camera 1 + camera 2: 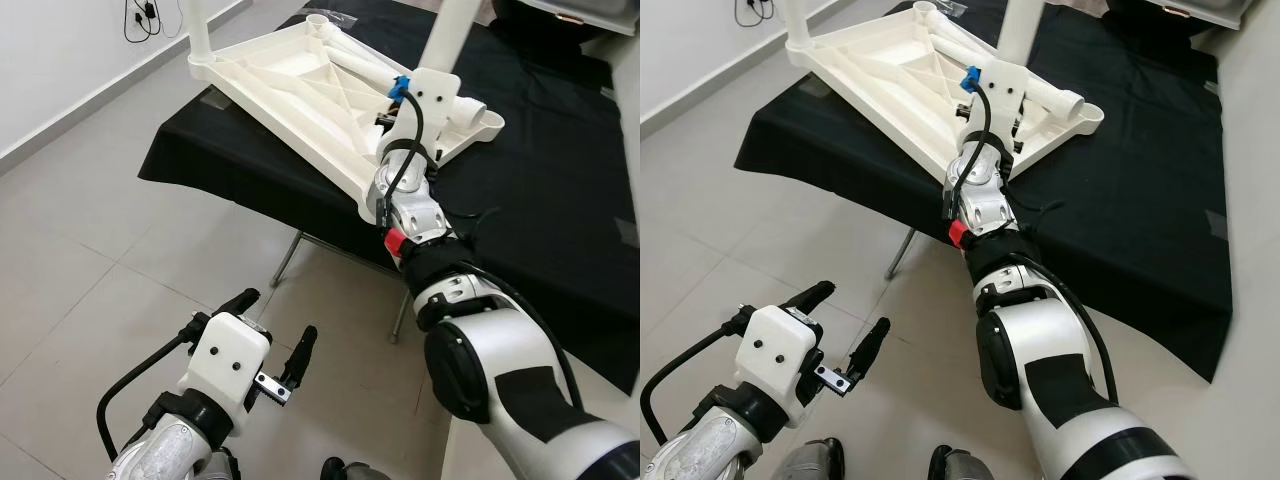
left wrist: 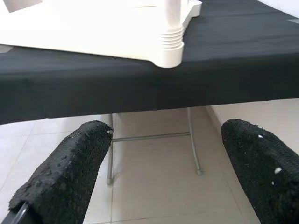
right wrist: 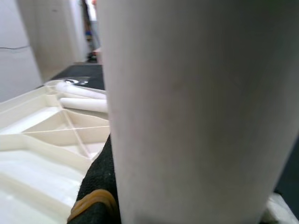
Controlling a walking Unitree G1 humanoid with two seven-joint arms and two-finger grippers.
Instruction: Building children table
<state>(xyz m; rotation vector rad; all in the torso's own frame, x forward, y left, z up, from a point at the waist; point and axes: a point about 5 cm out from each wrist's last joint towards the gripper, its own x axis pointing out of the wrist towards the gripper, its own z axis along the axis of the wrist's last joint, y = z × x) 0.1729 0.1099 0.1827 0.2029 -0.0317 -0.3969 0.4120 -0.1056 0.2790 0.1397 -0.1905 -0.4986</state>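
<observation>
The white children's table top (image 1: 300,85) lies upside down on a black-clothed table (image 1: 560,180). One white leg (image 1: 195,30) stands in its far left corner socket. A second upright leg (image 1: 448,35) rises at the near right corner, and my right gripper (image 1: 432,85) is shut on it. In the right wrist view this leg (image 3: 196,112) is very close, with one black finger (image 3: 100,186) pressed against it. Loose legs (image 1: 360,60) lie across the ribbed underside. My left gripper (image 1: 272,322) is beside the black-clothed table at about the height of its top, open and holding nothing.
The black cloth table stands on thin metal folding legs (image 1: 285,260) over a grey tiled floor (image 1: 90,260). A white wall with hanging cables (image 1: 140,20) runs along the left. My feet (image 1: 810,460) show at the lower edge.
</observation>
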